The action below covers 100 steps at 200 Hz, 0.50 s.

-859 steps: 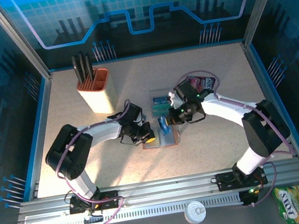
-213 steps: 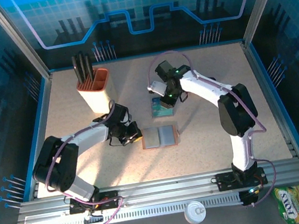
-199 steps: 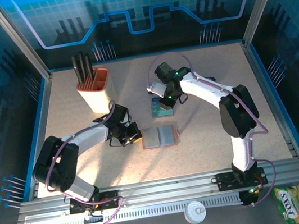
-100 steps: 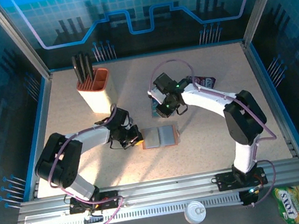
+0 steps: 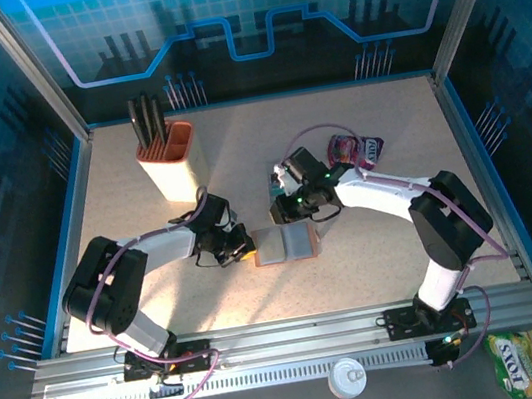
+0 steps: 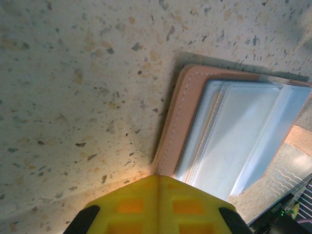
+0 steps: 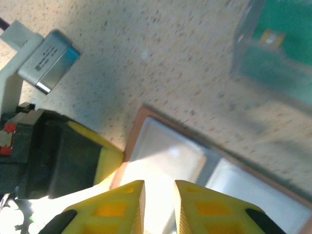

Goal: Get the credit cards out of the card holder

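The card holder [image 5: 289, 246] lies open and flat mid-table, brown-rimmed with grey-blue pockets [image 6: 234, 131] [image 7: 170, 156]. My left gripper [image 5: 244, 247] is shut, its yellow tips [image 6: 158, 178] together at the holder's left edge near a corner. My right gripper [image 5: 286, 215] hovers over the holder's far left part, its fingers [image 7: 159, 187] a narrow gap apart with nothing between them. The credit cards [image 7: 275, 44], teal with a yellow patch, lie blurred under clear plastic on the table just beyond the holder. No card shows in the holder's pockets.
An orange-and-cream knife block [image 5: 169, 159] stands at the back left. A purple-pink snack pouch [image 5: 354, 150] lies behind the right arm. A yellow packet [image 5: 525, 361] and a white lid [image 5: 350, 376] sit outside the near rail. The left finger [image 7: 83, 156] borders the holder in the right wrist view.
The right arm has swung from the cards at the back toward the near side, down over the open holder. The left gripper has stayed shut at the holder's left edge.
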Each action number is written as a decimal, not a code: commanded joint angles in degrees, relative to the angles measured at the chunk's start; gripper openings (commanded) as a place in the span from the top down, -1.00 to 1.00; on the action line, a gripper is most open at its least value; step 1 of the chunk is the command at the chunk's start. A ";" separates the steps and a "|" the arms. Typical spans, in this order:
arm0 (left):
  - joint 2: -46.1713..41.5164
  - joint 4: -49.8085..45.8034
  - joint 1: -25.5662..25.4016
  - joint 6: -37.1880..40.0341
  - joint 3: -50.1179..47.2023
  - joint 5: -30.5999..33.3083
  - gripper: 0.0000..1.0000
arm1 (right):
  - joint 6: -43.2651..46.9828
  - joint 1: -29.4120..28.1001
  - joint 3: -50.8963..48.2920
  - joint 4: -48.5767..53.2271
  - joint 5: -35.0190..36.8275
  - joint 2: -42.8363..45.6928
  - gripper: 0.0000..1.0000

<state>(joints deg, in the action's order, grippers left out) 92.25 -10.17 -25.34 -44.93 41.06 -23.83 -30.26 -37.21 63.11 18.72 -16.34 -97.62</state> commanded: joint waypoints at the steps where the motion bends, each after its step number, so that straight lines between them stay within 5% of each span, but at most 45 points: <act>1: -0.69 -0.20 -0.13 -0.34 -0.76 -0.77 0.91 | -7.80 -1.94 -1.99 -6.46 -5.86 -0.92 0.52; 100: -2.96 0.27 -0.75 -1.39 -0.80 -1.73 0.91 | -10.33 -3.40 0.36 -3.65 -7.02 -5.82 0.55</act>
<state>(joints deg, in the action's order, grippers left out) 90.61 -10.15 -25.63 -45.10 41.04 -23.92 -39.31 -40.12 61.36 13.93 -21.63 -101.80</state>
